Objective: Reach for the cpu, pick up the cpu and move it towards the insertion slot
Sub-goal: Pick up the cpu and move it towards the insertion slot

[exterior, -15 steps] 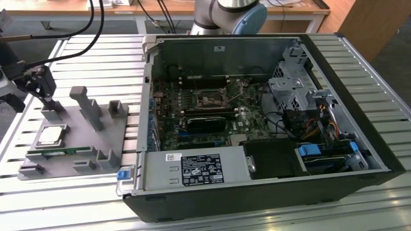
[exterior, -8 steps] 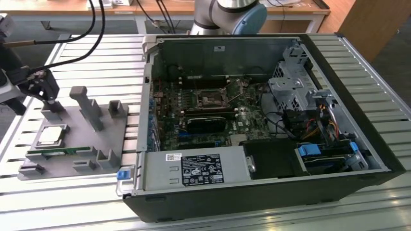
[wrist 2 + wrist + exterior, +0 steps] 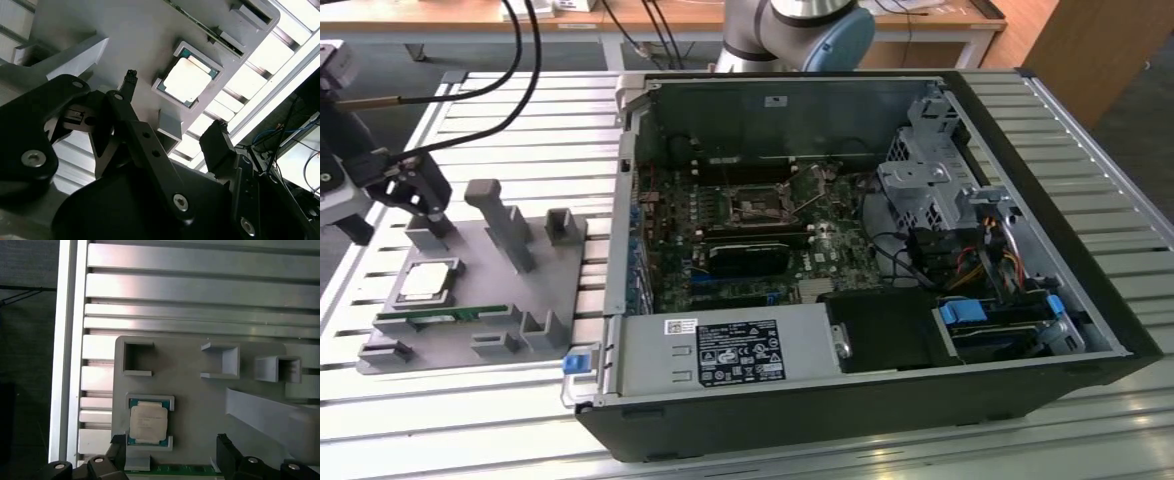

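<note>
Claw (image 3: 411, 198) hovers with its black fingers spread wide and nothing between them, right by the cpu (image 3: 430, 283), which lies flat in a square pocket of the matte grey holder plate (image 3: 480, 290) on the ribbed aluminium surface (image 3: 480, 100). Both wrist views bring in the cpu's glossy silver lid and green rim. The exterior view adds the insertion slot (image 3: 758, 208), silver-framed and dark-centred, well apart inside the open computer case (image 3: 854, 415).

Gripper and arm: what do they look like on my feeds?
The gripper is matte black: jointed link fingers with silver screws, ending in flat pads. The arm is silver-grey with a light blue joint cap. Black cables loop toward its wrist end.
</note>
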